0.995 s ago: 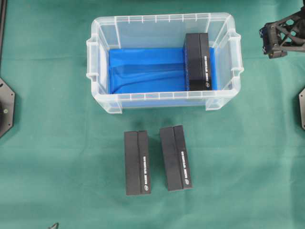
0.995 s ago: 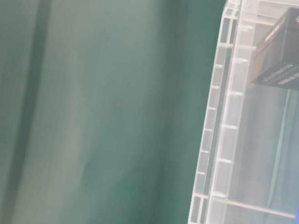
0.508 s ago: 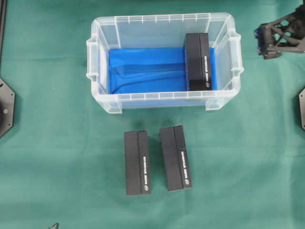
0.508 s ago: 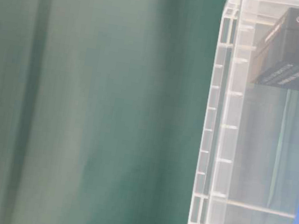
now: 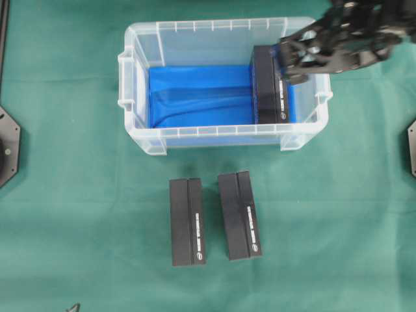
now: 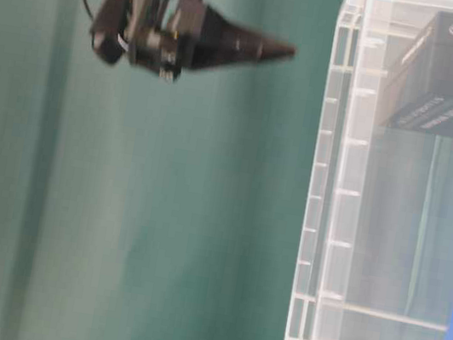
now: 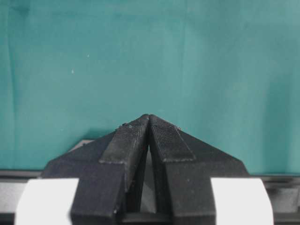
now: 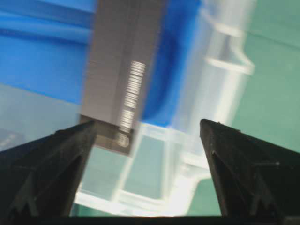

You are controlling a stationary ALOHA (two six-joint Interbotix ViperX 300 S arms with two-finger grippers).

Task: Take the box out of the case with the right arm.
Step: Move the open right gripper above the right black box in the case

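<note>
I am looking down at the case point(image 5: 140, 78) sitting on the green table point(image 5: 65, 214), its blue lining showing through the clear walls. The box point(image 5: 268, 91) is lying inside the case, flat on the blue bottom against the right-hand end wall, its long side running along that wall and white lettering showing along one edge. My right arm point(image 5: 364, 32) is reaching in from the upper right of the overhead view, and the right gripper point(image 5: 291, 60) is hanging over the far end of the box, above the right end of the case. Whether it is touching the box I cannot tell from above. In the right wrist view the fingers point(image 8: 51, 168) are standing wide apart, with nothing between them; the box is showing blurred ahead of the left finger, with the case's right wall and rim ahead of the gap. The table-level view is showing the gripper blurred and outside the case's clear wall, with the box seen through that wall.

Two more black boxes point(image 5: 187, 222) are lying side by side on the table just in front of the case, close together and not touching.

My left gripper point(image 7: 149, 123) is showing only in its own wrist view, its fingers pressed together at the tips, holding nothing, over bare green cloth.
</note>
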